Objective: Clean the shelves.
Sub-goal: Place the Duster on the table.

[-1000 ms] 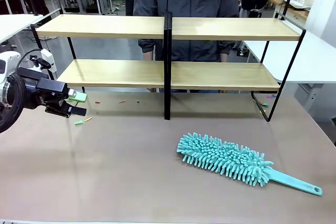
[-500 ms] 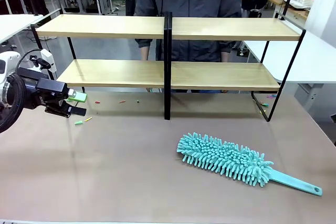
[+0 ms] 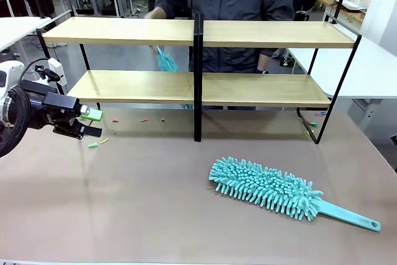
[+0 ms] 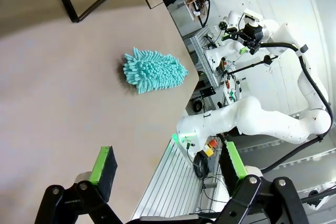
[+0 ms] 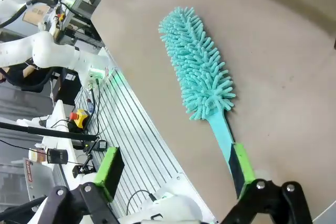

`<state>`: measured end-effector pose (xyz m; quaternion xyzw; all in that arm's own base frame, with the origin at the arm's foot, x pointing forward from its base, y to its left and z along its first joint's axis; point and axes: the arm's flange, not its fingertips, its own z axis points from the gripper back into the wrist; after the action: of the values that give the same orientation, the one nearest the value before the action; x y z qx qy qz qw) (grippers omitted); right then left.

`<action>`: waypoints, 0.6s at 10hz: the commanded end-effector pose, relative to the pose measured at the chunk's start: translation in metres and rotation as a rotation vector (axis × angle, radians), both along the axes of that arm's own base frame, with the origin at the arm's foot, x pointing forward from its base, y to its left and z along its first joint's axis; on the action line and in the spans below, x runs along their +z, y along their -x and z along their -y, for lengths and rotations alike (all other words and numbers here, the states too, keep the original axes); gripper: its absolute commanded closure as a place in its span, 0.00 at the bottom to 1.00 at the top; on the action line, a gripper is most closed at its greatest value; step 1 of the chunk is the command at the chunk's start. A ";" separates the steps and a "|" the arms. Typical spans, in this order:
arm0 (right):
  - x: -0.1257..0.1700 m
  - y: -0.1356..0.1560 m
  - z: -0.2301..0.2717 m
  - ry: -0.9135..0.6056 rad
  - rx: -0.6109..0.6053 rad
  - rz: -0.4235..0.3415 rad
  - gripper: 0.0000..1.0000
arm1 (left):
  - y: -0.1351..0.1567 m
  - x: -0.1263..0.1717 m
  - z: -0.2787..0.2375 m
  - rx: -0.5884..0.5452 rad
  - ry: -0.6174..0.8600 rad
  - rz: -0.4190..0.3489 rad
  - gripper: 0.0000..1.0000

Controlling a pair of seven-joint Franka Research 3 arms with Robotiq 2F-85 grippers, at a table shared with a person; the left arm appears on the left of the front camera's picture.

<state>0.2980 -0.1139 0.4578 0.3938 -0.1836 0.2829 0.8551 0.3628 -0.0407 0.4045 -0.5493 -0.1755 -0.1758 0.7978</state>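
Shelves (image 3: 124,31) stand across the far half of the table (image 3: 136,203); left gripper (image 3: 87,122) hangs spread and empty near their left end, right gripper (image 5: 178,174) gapes wide above the teal duster (image 3: 267,187), while a person's hand (image 3: 156,13) sweeps a small duster (image 3: 165,60) between the boards

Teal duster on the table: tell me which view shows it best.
Front view: the whole duster lies in full, fluffy head to handle tip. The right wrist view also shows head and handle, its end behind a finger. The left wrist view catches just the head, far off.
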 end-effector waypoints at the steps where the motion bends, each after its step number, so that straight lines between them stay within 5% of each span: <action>1: 0.000 -0.001 0.000 -0.004 0.004 0.018 0.00 | 0.000 0.001 0.003 0.003 0.029 0.017 0.00; 6: 0.000 -0.001 0.000 -0.004 0.004 0.018 0.00 | 0.000 0.001 0.003 0.003 0.029 0.017 0.00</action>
<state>0.2980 -0.1139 0.4578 0.3938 -0.1836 0.2829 0.8551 0.3628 -0.0408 0.4045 -0.5494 -0.1754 -0.1759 0.7978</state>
